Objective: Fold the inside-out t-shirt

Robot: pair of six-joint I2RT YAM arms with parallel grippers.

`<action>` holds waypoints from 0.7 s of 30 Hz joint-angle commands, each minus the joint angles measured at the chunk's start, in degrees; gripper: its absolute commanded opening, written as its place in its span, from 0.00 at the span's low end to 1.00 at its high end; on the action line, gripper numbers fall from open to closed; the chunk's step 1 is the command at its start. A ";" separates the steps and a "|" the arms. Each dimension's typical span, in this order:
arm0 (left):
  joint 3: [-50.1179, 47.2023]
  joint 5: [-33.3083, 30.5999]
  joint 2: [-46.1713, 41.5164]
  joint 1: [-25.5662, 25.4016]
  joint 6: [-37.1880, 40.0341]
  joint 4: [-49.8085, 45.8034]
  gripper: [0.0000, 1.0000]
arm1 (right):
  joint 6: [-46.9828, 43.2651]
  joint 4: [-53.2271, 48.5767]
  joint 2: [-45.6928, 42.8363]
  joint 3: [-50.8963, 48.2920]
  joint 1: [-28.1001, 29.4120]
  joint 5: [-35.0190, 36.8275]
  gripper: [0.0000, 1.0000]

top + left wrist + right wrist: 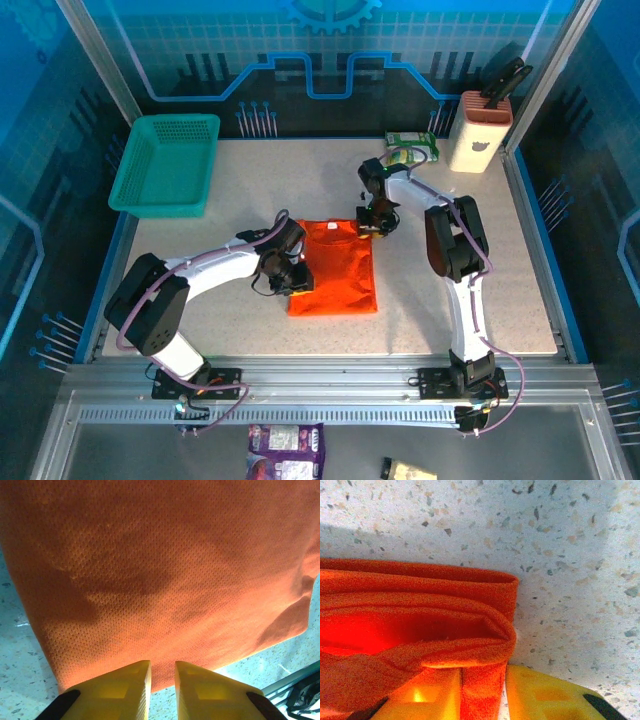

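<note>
- Yellow fingers (535, 695) of the right gripper (484, 675), hard up against the wrist lens, part open with a strip of the inside-out t-shirt (420, 605) between them.
- Layered orange folds stacked at that corner, with bare speckled table (300, 180) just beyond.
- From above: bright orange cloth lying flat as a rough rectangle near the middle of the table, between the two arms.
- Right gripper at the cloth's far right corner; left gripper (162, 669) down at its left edge, towards the near corner.
- Left fingers (120, 690) close together with only a narrow slit between, the cloth's edge reaching down to that slit; impossible to tell whether clamped or merely touched.
- Teal basket (162, 207) at the far left corner of the table, well apart from the cloth.
- Green packet (412, 148) and beige holder (478, 135) at the far right corner, the holder upright with a black handle sticking out of its top.
</note>
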 commanded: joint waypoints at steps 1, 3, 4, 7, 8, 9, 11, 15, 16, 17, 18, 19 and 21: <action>-1.08 -0.41 -1.51 0.58 -0.07 -1.83 0.21 | 1.80 -0.76 2.26 -0.08 0.68 -1.99 0.31; -1.17 -0.40 -1.53 0.60 -0.16 -1.66 0.21 | 2.31 -0.59 2.22 -0.60 0.68 -1.23 0.31; -1.12 -0.45 -1.48 0.58 -0.14 -1.56 0.21 | 2.46 -0.61 2.33 -0.76 0.60 -0.95 0.31; -1.18 -0.42 -1.52 0.66 -0.26 -1.40 0.21 | 2.71 -0.35 2.62 -1.38 0.54 -0.40 0.28; -1.17 -0.43 -1.52 0.68 -0.24 -1.48 0.21 | 2.80 -0.14 2.64 -1.58 0.54 -0.48 0.26; -1.14 -0.58 -1.63 0.69 -0.30 -1.49 0.21 | 2.88 0.07 2.75 -1.80 0.54 -0.57 0.24; -1.18 -1.03 -1.93 0.89 -0.11 -1.78 0.21 | 2.99 0.51 2.71 -2.15 0.54 -0.71 0.21; -1.18 -2.78 -3.44 2.59 1.10 -3.07 0.22 | 2.62 0.67 2.69 -2.21 0.47 -0.84 0.16; -1.17 -3.20 -3.83 3.52 1.52 -3.43 0.22 | 2.54 0.71 2.54 -2.28 0.45 -0.77 0.14; -1.05 -3.46 -4.26 4.83 2.07 -3.58 0.23 | 2.45 0.73 2.34 -2.27 0.43 -0.71 0.12; -0.72 -3.63 -4.45 6.10 2.69 -3.68 0.24 | 2.32 0.73 2.19 -2.35 0.36 -0.64 0.10; -0.25 -3.76 -4.49 7.51 3.33 -3.73 0.25 | 2.16 0.77 2.03 -2.37 0.33 -0.58 0.08; 1.66 -4.55 -3.80 10.33 5.19 -3.66 0.27 | 1.80 1.07 1.51 -2.58 0.19 -0.62 0.01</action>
